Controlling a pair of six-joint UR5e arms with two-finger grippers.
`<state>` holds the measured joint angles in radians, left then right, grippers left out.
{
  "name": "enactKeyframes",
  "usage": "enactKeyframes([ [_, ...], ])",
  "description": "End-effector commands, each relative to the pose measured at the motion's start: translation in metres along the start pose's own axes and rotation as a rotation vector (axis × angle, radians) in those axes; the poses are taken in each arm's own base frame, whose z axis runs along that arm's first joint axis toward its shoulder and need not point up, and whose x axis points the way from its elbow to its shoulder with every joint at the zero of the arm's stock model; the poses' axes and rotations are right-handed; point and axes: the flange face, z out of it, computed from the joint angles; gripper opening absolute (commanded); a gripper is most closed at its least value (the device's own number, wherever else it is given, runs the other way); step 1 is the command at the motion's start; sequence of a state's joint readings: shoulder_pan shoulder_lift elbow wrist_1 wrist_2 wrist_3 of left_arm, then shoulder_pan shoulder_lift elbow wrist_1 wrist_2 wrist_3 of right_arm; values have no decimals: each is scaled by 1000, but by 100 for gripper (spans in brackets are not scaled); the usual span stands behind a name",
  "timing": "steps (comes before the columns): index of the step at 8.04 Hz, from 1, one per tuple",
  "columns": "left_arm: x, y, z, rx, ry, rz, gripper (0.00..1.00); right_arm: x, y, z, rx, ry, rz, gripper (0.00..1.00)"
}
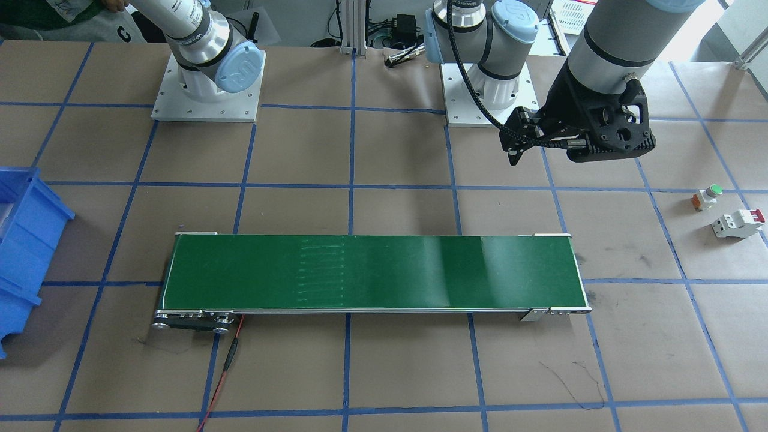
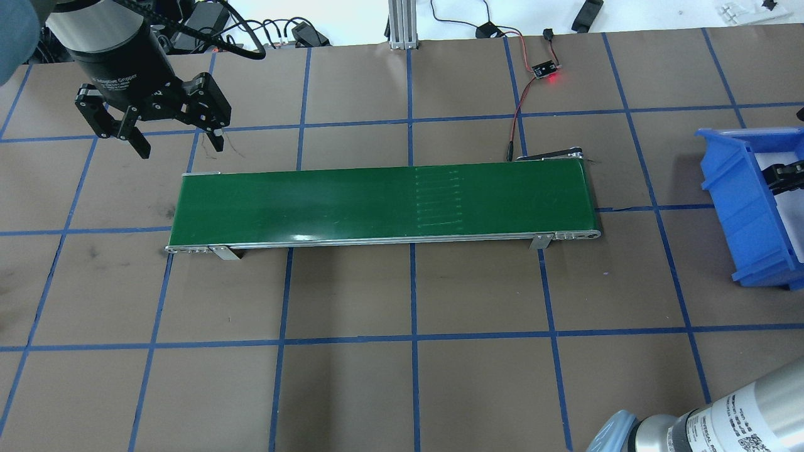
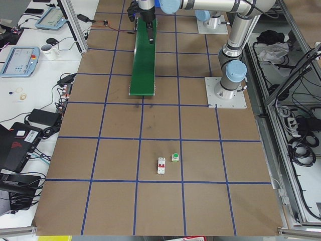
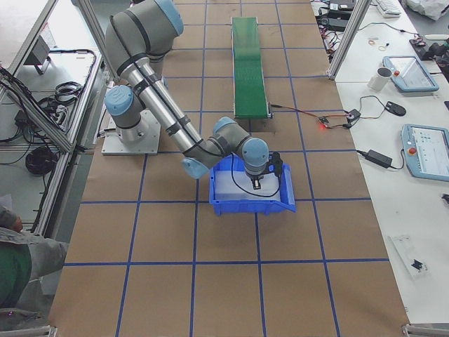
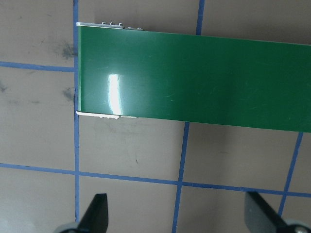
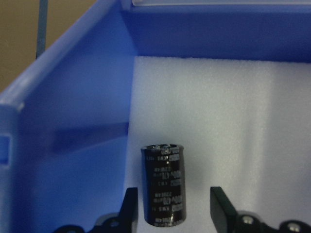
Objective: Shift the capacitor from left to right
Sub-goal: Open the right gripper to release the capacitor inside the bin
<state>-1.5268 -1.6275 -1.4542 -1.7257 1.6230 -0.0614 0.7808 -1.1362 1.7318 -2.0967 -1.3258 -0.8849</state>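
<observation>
Brown paper covers the table (image 2: 402, 376), ruled into squares by blue tape, and a green conveyor (image 2: 377, 201) lies across its middle with nothing on it.

Closest in, through the right wrist camera, the right gripper (image 6: 170, 216) hangs down into the blue bin (image 6: 87, 121) on the robot's right. Its fingers (image 6: 130, 208) stand one on each side of the capacitor (image 6: 164, 187). One finger is just beside it and the other shows a clear gap, so we read the jaws as parted and not clamping. The capacitor rests on the white foam (image 6: 233, 121) that lines the bin floor, near one side wall. It lies on its side there. Nothing else shows in the part of the bin that we can see.

Farther off, past the conveyor's left end, the left gripper (image 2: 180, 149) hovers above the paper with its jaws wide and nothing between them. Well beyond it, at the table's left end, a green-capped button (image 1: 708, 197) and a white block with a red lever (image 1: 739, 224) sit near each other — neither is part of this job.

We judge the task nearly finished: the capacitor is already on the right, inside the bin. What appears to be left is small — the right gripper has only to lift clear without nudging it.
</observation>
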Motion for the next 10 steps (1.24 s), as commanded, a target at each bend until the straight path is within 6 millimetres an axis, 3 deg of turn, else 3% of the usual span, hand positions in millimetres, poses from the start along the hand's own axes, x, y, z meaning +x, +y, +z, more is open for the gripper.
enactKeyframes([
  [1, 0, 0, 0, 1, 0, -1, 100, -3, -4, -15, 30, 11, 10, 100],
  [5, 0, 0, 0, 0, 0, 1, 100, -30, 2, -107, 45, 203, 102, 100],
  [7, 0, 0, -1, 1, -1, -1, 100, -46, -7, -149, 91, 264, 109, 100],
  [9, 0, 1, -1, 3, -4, 1, 100, -91, -18, -171, 77, 291, 143, 100],
  [10, 0, 1, -1, 3, -6, 1, 100, -135, -30, -184, 93, 301, 143, 100],
])
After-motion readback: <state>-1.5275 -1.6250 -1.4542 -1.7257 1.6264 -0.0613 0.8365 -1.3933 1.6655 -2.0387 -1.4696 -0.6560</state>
